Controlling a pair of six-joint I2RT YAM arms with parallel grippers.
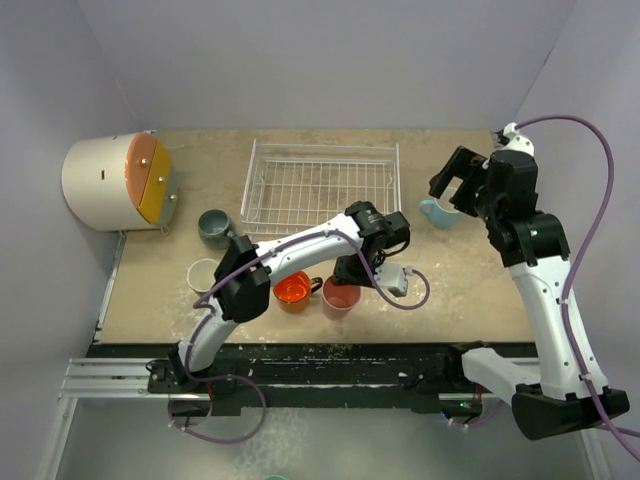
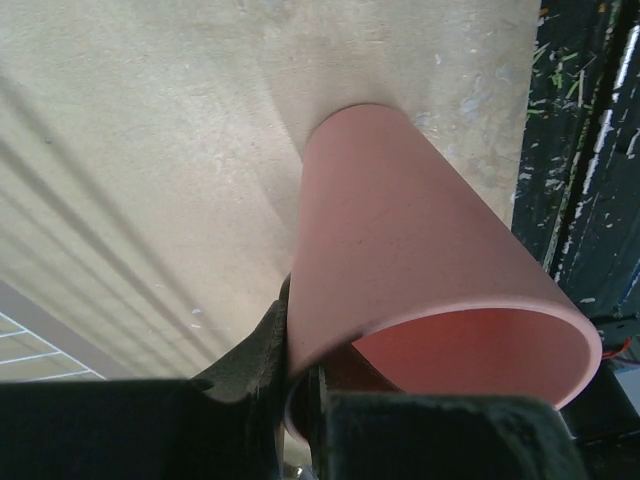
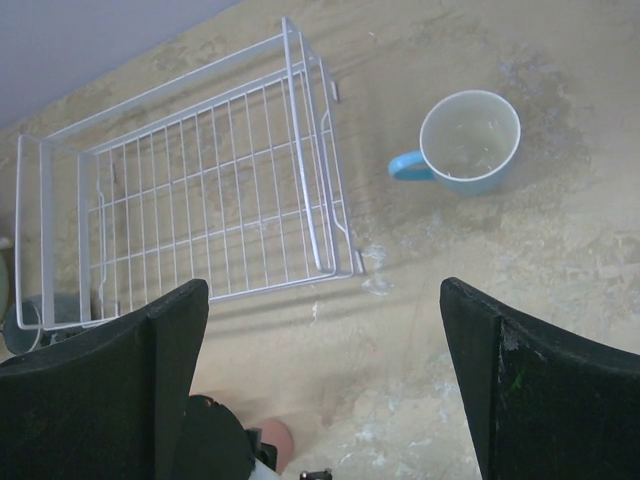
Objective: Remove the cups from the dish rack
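The white wire dish rack [image 1: 320, 185] holds no cups. A pink tumbler [image 1: 341, 298] stands on the table in front of it. My left gripper [image 1: 349, 274] is shut on the tumbler's rim. In the left wrist view one finger sits outside the pink tumbler [image 2: 400, 250] and one inside, at my left gripper [image 2: 300, 395]. The orange mug [image 1: 293, 291] is just left of the tumbler. The light blue mug [image 1: 437, 212] stands right of the rack, with my right gripper [image 1: 455, 190] open above it. The right wrist view shows the rack [image 3: 200, 190], the blue mug [image 3: 468, 140] and my open right gripper [image 3: 325, 390].
A grey-teal mug [image 1: 213, 225] and a pale-rimmed cup [image 1: 203, 275] stand left of the rack. A cream cylinder with an orange-yellow face [image 1: 115, 182] lies at the back left. The table's dark front edge [image 1: 320, 350] is just in front of the tumbler.
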